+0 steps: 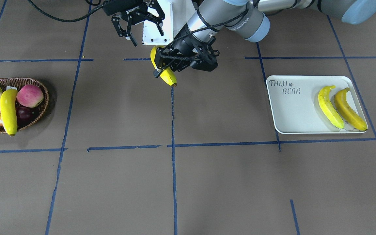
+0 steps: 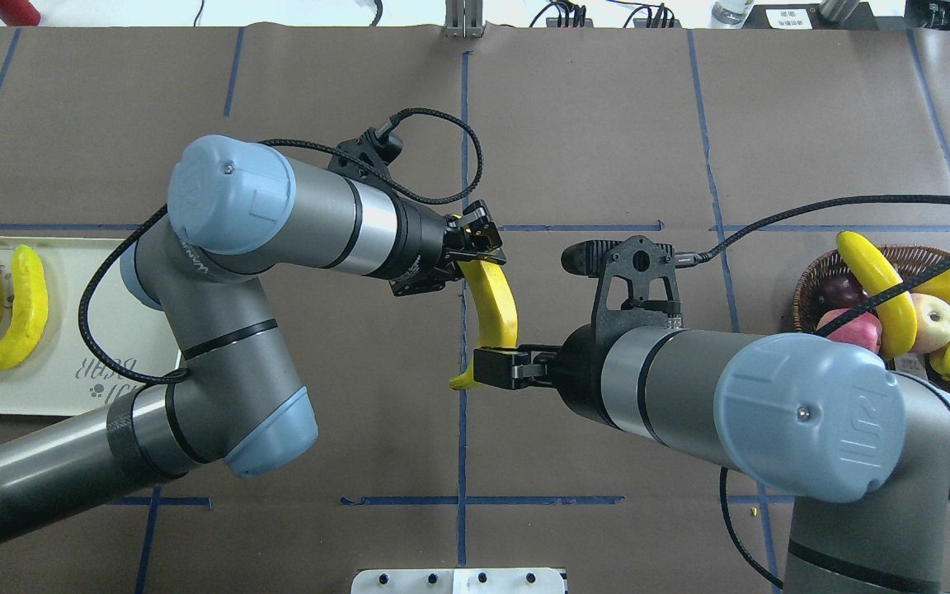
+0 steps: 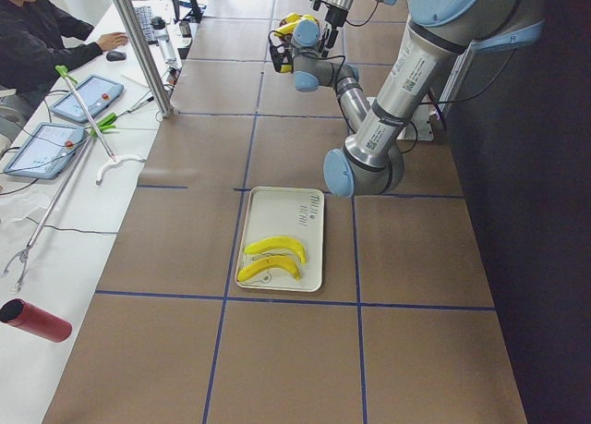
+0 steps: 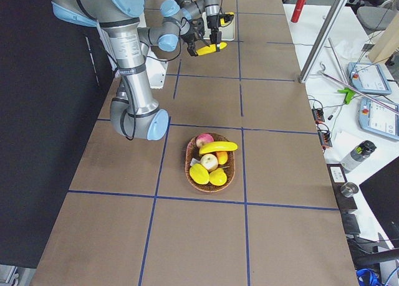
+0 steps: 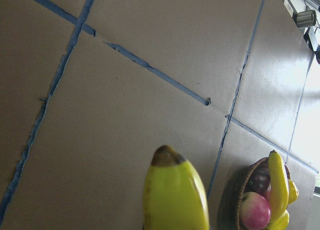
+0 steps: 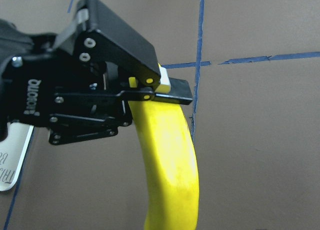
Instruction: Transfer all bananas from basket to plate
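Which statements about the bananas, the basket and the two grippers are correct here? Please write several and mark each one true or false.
1. Two bananas lie on the tray. True.
2. The left gripper grips a third banana above the table. True.
3. The basket holds no banana. False: one long banana lies across the other fruit.
4. The right gripper is shut on an apple. False: it is open and holds nothing.
5. The third banana hangs over the tray. False: it is over the middle of the table.
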Robot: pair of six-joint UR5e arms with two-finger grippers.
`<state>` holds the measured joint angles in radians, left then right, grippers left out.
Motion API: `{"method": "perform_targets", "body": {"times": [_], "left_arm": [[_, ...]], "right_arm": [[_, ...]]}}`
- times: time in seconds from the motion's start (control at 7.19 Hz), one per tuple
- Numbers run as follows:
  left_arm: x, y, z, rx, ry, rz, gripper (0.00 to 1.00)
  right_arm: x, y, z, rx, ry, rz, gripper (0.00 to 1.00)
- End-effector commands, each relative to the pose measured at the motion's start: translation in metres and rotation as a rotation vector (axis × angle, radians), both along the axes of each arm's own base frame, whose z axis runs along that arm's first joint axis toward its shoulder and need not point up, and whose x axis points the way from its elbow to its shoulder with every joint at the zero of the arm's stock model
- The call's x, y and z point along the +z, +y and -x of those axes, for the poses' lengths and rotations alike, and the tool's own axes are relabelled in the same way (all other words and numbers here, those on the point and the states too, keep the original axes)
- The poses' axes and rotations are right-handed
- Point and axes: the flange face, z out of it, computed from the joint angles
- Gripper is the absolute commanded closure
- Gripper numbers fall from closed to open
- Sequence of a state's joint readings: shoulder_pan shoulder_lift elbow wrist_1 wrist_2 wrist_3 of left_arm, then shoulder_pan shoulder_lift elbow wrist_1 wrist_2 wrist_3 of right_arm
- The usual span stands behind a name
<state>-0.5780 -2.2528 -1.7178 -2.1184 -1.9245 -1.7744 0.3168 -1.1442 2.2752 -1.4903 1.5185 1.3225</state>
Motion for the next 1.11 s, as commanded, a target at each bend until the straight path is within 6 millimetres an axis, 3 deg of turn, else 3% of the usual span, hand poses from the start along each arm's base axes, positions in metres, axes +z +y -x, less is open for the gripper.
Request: {"method": "perform_targets", "body": {"times": [0.0,0.28,0.56,0.7,0.84,0.97], "left_arm": [[0.058,-0.041,0.016,0.029,-0.295,-0.052,1.0],[0.166,-0.077,0.092,0.086,-0.427,-0.071,1.0],[0.27,-0.094,0.172,0.137,-0.569,-0.147,1.0],[0.308,-0.096,0.193,0.165,-0.623,-0.162,1.0],[0.332,-0.087,0.201,0.181,-0.648,-0.144,1.0],[0.352,-0.08,0.206,0.192,-0.666,-0.119,1.0]], "right_arm": [[-0.005,0.008,-0.022,-0.015,-0.027,-0.002,0.0],[-0.003,0.01,-0.029,-0.014,-0.03,-0.003,0.0],[-0.002,0.008,-0.029,-0.011,-0.028,-0.003,0.0],[0.0,0.009,-0.03,-0.012,-0.024,-0.001,0.0],[-0.001,0.004,-0.037,-0.003,-0.028,-0.001,0.0],[0.02,-0.012,-0.053,-0.046,0.003,0.054,0.0]]}}
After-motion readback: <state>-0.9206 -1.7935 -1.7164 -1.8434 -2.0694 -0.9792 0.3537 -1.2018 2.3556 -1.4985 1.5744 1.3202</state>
